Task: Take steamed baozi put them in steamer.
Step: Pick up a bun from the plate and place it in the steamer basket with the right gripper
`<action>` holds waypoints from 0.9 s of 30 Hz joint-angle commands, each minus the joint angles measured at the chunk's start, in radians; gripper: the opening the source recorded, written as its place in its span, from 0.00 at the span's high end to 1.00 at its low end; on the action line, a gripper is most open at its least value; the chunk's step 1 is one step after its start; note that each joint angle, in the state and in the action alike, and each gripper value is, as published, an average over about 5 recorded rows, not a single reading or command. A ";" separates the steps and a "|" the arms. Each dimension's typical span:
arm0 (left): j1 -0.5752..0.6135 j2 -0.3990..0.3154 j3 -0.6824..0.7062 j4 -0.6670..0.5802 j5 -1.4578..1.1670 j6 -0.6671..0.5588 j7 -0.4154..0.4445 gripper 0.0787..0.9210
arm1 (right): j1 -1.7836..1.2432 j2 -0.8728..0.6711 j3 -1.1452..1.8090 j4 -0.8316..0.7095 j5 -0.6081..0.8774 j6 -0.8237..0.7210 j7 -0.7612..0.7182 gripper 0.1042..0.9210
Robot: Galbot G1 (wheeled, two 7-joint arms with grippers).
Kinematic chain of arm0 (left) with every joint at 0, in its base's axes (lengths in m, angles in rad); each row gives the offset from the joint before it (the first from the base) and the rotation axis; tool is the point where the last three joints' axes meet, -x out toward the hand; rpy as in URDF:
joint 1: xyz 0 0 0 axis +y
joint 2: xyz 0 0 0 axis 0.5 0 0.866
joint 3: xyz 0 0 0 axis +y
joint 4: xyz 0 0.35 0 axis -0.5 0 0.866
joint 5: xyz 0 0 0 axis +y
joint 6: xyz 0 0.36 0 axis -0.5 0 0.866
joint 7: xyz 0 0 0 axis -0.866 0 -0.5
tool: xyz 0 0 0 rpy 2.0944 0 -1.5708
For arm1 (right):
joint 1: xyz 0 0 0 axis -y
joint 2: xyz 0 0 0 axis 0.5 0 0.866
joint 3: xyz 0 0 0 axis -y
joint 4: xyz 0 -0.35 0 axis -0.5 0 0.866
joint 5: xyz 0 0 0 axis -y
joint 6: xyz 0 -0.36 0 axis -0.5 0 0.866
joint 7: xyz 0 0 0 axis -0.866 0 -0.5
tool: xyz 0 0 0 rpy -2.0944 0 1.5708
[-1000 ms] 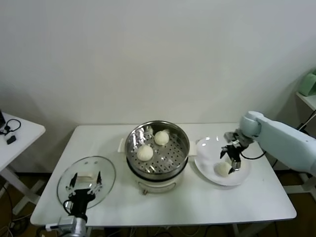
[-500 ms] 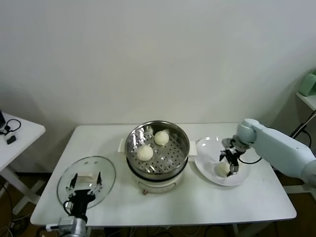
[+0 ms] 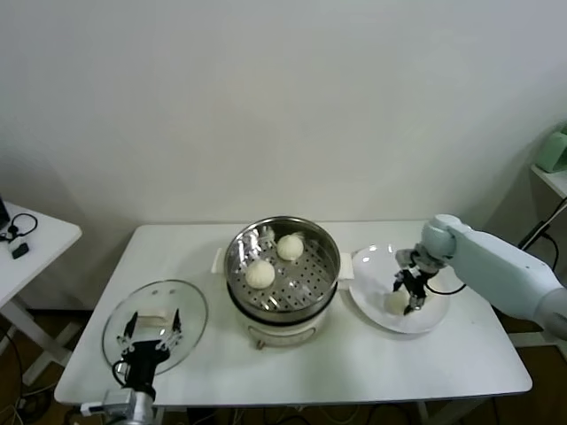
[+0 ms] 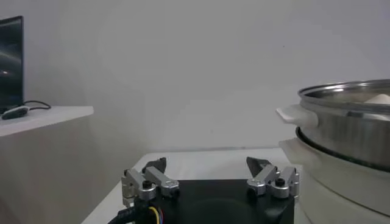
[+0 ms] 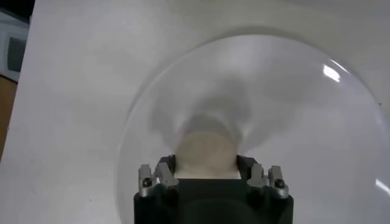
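Observation:
The steel steamer [image 3: 282,312] stands mid-table on its white base and holds two baozi [image 3: 260,274] [image 3: 290,246] on its perforated floor. A third baozi [image 3: 395,304] lies on the white plate [image 3: 372,257] to the right of the steamer. My right gripper [image 3: 410,297] is down on the plate, its fingers pressed against both sides of that baozi. In the right wrist view the gripper [image 5: 206,165] is shut on the baozi [image 5: 206,146], which still rests on the plate [image 5: 274,91]. My left gripper [image 3: 152,329] is open and parked at the front left, also seen in the left wrist view [image 4: 206,164].
A round glass lid [image 3: 190,310] lies on the table at the front left, under my left gripper. The steamer's wall [image 4: 347,122] is close to the left gripper. A small side table [image 3: 35,235] stands at the far left.
My right gripper has moved left and down over the plate and closed round the baozi. The left arm has not moved.

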 commanded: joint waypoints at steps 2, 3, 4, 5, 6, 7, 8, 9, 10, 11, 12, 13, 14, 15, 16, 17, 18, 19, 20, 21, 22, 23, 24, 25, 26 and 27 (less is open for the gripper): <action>0.001 0.002 0.001 -0.003 0.000 0.000 0.000 0.12 | 0.074 -0.011 -0.033 0.055 0.023 0.014 -0.007 0.31; 0.001 0.003 0.002 -0.004 0.001 0.000 0.000 0.12 | 0.106 -0.014 -0.051 0.072 0.034 0.023 -0.010 0.31; 0.001 0.004 0.002 -0.006 0.001 0.001 0.000 0.12 | 0.144 -0.016 -0.070 0.091 0.047 0.035 -0.015 0.31; 0.002 0.006 0.003 -0.007 0.001 0.002 0.000 0.12 | 0.182 -0.017 -0.090 0.108 0.055 0.052 -0.021 0.31; 0.002 0.008 0.002 -0.009 0.001 0.003 -0.001 0.12 | 0.226 -0.015 -0.111 0.124 0.059 0.076 -0.028 0.31; 0.002 0.010 0.002 -0.010 0.002 0.004 -0.001 0.12 | 0.270 -0.012 -0.130 0.138 0.061 0.099 -0.036 0.31; 0.003 0.012 0.002 -0.011 0.002 0.005 -0.001 0.12 | 0.314 -0.007 -0.151 0.149 0.056 0.126 -0.044 0.31; 0.003 0.014 0.002 -0.011 0.002 0.005 -0.001 0.12 | 0.365 0.001 -0.174 0.163 0.049 0.157 -0.052 0.31; 0.004 0.016 0.002 -0.011 0.001 0.006 -0.001 0.12 | 0.417 0.010 -0.198 0.176 0.041 0.189 -0.059 0.31; 0.005 0.018 0.002 -0.010 0.001 0.006 -0.001 0.12 | 0.464 0.018 -0.218 0.191 0.033 0.217 -0.063 0.31; 0.007 0.021 0.002 -0.008 0.001 0.006 0.000 0.12 | 0.515 0.028 -0.241 0.210 0.024 0.249 -0.067 0.31; 0.009 0.023 0.002 -0.006 0.001 0.006 0.001 0.12 | 0.563 0.038 -0.261 0.231 0.015 0.280 -0.069 0.31; 0.011 0.025 0.003 -0.003 0.002 0.005 0.001 0.12 | 0.601 0.047 -0.276 0.253 0.004 0.308 -0.070 0.31; 0.013 0.026 0.003 0.000 0.002 0.004 0.001 0.12 | 0.636 0.054 -0.287 0.276 -0.009 0.335 -0.070 0.31; 0.015 0.028 0.003 0.002 0.002 0.003 0.002 0.12 | 0.666 0.062 -0.295 0.300 -0.021 0.359 -0.071 0.31; 0.016 0.029 0.003 0.004 0.003 0.002 0.002 0.12 | 0.690 0.070 -0.300 0.327 -0.036 0.382 -0.070 0.31; 0.017 0.029 0.003 0.005 0.002 0.002 0.002 0.12 | 0.707 0.078 -0.299 0.353 -0.053 0.401 -0.069 0.31; 0.019 0.029 0.004 0.006 0.002 0.001 0.002 0.12 | 0.718 0.085 -0.295 0.381 -0.079 0.423 -0.066 0.31; 0.020 0.029 0.005 0.006 0.002 0.001 0.002 0.12 | 0.720 0.093 -0.285 0.414 -0.113 0.447 -0.063 0.31; 0.021 0.028 0.006 0.006 0.003 0.001 0.003 0.12 | 0.716 0.100 -0.270 0.447 -0.150 0.471 -0.059 0.31; 0.021 0.028 0.007 0.006 0.003 0.001 0.003 0.12 | 0.706 0.107 -0.253 0.481 -0.190 0.493 -0.054 0.31; 0.022 0.028 0.007 0.005 0.003 0.002 0.003 0.12 | 0.691 0.115 -0.234 0.517 -0.228 0.514 -0.051 0.31; 0.022 0.027 0.008 0.005 0.004 0.002 0.002 0.12 | 0.674 0.124 -0.218 0.550 -0.259 0.528 -0.048 0.31; 0.023 0.027 0.009 0.006 0.004 0.002 0.002 0.12 | 0.655 0.135 -0.205 0.578 -0.281 0.535 -0.044 0.31; 0.023 0.027 0.009 0.006 0.005 0.002 0.002 0.12 | 0.636 0.145 -0.196 0.605 -0.298 0.539 -0.041 0.31; 0.024 0.027 0.009 0.005 0.006 0.002 0.001 0.12 | 0.617 0.157 -0.191 0.628 -0.313 0.541 -0.039 0.31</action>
